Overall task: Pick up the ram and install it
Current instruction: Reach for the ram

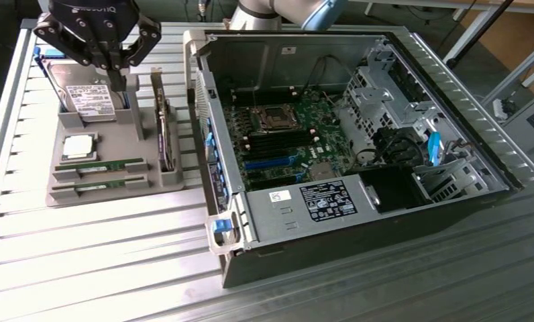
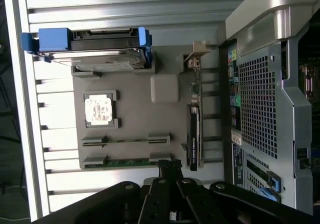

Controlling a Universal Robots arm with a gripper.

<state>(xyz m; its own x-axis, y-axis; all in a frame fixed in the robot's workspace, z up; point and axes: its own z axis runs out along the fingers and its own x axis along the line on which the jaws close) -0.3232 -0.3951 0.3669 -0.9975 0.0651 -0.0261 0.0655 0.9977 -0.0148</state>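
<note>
Ram (image 1: 106,179) sits in the slots at near end of tray (image 1: 124,144), untouched. CPU (image 1: 79,146) behind it, then HDD (image 1: 92,100) at tray's far end. Gripper (image 1: 117,84) hangs above tray, jaws pinched together, empty. Open PC case (image 1: 267,221) beside tray.
</note>
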